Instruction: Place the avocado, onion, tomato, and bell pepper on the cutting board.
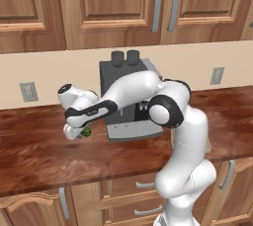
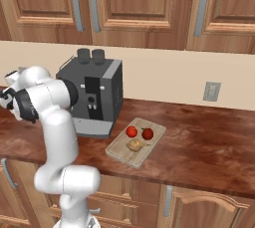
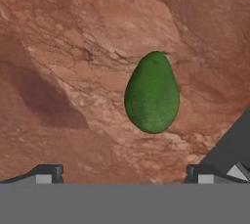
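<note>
The dark green avocado lies on the reddish-brown counter, ahead of my open gripper and slightly right of the line between its fingertips, with nothing in its jaws. In the left base view the gripper hangs low over the counter at the left, right beside the avocado. The pale wooden cutting board lies right of the coffee machine. On it rest the tan onion and two small red fruits, one red fruit and another red fruit; which is the tomato and which the bell pepper I cannot tell.
A dark grey coffee machine stands on the counter between the avocado and the board, with my arm reaching across its front. Wall outlets sit on the beige backsplash. Wooden cabinets hang above, and the counter's front edge runs below.
</note>
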Motion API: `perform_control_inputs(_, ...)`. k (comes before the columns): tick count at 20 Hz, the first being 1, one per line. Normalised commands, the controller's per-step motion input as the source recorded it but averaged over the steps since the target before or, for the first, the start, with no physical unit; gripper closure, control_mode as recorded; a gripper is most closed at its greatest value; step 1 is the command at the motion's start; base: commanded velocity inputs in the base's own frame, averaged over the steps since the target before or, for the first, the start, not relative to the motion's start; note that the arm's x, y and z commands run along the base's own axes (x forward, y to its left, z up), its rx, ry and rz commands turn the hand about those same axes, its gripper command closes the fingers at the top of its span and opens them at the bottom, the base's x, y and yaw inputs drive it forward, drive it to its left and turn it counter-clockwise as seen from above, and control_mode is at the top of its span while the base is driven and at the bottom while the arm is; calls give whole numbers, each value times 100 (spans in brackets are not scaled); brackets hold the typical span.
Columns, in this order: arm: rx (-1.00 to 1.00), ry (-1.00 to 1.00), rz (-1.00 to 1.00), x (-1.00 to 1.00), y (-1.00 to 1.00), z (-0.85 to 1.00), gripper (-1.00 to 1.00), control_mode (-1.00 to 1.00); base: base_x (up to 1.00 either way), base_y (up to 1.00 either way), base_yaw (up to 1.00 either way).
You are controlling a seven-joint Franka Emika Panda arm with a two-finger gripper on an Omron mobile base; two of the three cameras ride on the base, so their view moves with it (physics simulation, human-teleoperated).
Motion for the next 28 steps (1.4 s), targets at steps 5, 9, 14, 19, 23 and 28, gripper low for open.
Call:
perform_control_inputs(5, -1, 0, 0, 29, 3, -4, -100, -100, 0, 0, 0)
perform_control_inputs(9, -1, 0, 0, 29, 0, -14, -100, -100, 0, 0, 0)
perform_control_inputs(14, 0, 0, 0, 27, 2, -17, -100, -100, 0, 0, 0)
perform_control_inputs(19, 0, 1, 0, 17, 2, -16, -100, -100, 0, 0, 0)
perform_control_inputs(23, 0, 1, 0, 5, 0, -17, -100, -100, 0, 0, 0)
perform_control_inputs(28, 0, 1, 0, 0, 0, -17, -100, -100, 0, 0, 0)
